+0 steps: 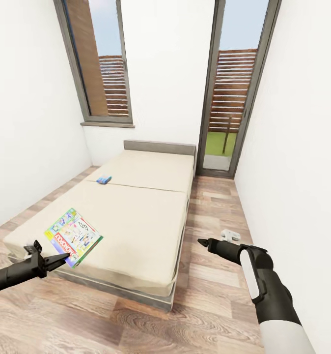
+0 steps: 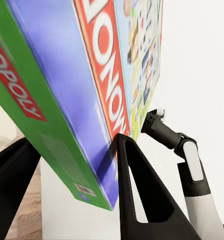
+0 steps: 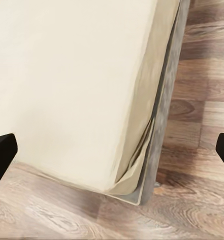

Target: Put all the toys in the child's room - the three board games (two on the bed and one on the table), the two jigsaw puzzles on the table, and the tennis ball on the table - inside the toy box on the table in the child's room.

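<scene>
Ahead, the bed (image 1: pixel 136 216) lies lengthwise toward the windows, its headboard (image 1: pixel 159 147) at the far end. Above its near corner hangs the Monopoly box (image 1: pixel 73 236), pinched at its near edge between the left gripper's (image 1: pixel 59 258) fingers (image 2: pixel 141 190). A blue box (image 1: pixel 104 179) rests farther up the bed. Right of the bed, over floor (image 1: pixel 214 290), the right gripper (image 3: pixel 112 150) is spread wide.
</scene>
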{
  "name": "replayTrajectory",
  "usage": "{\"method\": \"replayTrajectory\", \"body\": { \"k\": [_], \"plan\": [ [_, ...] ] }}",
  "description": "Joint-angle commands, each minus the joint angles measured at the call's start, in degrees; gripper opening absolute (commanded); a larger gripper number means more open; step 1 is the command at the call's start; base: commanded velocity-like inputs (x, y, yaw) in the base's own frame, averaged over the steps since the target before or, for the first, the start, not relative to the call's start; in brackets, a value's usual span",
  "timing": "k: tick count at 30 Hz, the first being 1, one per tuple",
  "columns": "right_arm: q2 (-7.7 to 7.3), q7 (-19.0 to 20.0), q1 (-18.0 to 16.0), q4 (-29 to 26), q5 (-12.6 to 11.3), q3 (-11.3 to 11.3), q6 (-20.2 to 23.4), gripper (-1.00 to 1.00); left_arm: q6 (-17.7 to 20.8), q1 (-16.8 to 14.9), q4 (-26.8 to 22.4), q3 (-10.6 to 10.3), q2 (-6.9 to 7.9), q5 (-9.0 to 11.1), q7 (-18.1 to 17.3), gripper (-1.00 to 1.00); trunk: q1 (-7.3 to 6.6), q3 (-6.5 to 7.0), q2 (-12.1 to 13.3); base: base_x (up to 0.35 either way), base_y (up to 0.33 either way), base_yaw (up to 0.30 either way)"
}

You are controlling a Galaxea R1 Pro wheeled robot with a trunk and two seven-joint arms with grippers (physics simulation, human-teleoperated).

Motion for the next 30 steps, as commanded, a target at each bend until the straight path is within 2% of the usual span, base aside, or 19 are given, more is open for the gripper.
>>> {"method": "replayTrajectory", "body": {
  "k": [1, 30],
  "plan": [
    [0.05, 0.15, -0.03, -0.05, -0.17, -0.18, 0.33, 1.00, 0.54, -0.04, 0.01, -0.01, 0.00, -0.04, -0.23, -1.00, -0.23, 0.13, 0.39, 0.000, 0.000, 0.289],
    [0.05, 0.40, -0.03, -0.06, -0.17, -0.18, 0.32, 1.00, 0.41, -0.04, 0.08, 0.01, 0.00, 0.02, -0.23, -1.00, -6.60, 5.34, 12.02, 0.000, 0.000, 0.285]
  ]
}}
